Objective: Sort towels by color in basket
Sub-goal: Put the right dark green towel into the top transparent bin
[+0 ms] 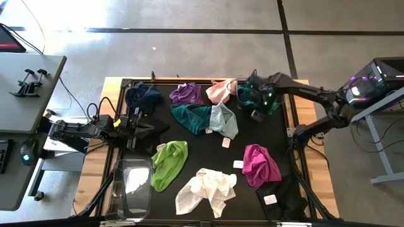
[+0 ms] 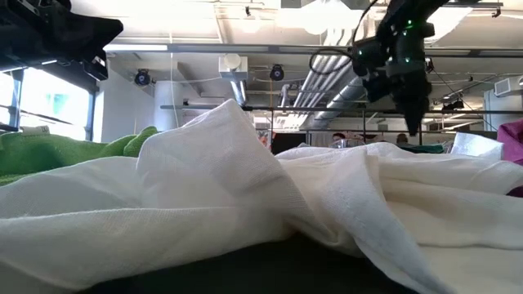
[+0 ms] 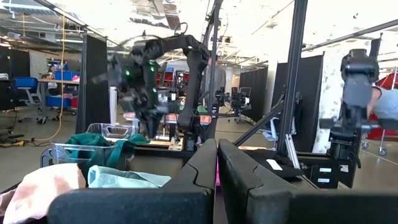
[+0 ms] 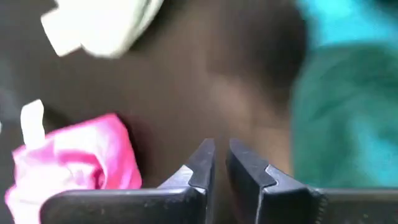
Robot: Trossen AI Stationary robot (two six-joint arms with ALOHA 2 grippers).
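Note:
Towels lie spread on the black mat (image 1: pixel 208 151): navy (image 1: pixel 144 96), purple (image 1: pixel 187 93), pink (image 1: pixel 221 91), dark teal (image 1: pixel 191 116), mint (image 1: pixel 225 121), lime (image 1: pixel 169 164), white (image 1: pixel 205 189), magenta (image 1: pixel 260 165) and black (image 1: pixel 284 200). A teal towel (image 3: pixel 93 146) lies in a clear plastic basket (image 3: pixel 62 149) at the far right. My right gripper (image 1: pixel 257 115) hangs near that basket, pointing down, shut with nothing between its fingers (image 4: pixel 217 158). Above the table's left edge my left gripper (image 1: pixel 136 123) is level and shut (image 3: pixel 217 162).
A clear plastic bin (image 1: pixel 131 188) stands at the near left corner. Small white paper tags (image 1: pixel 226 142) lie on the mat between the towels. Bare mat shows under my right gripper (image 4: pixel 205 93), with the magenta towel (image 4: pixel 74 168) on one side and teal cloth (image 4: pixel 348 112) on the other.

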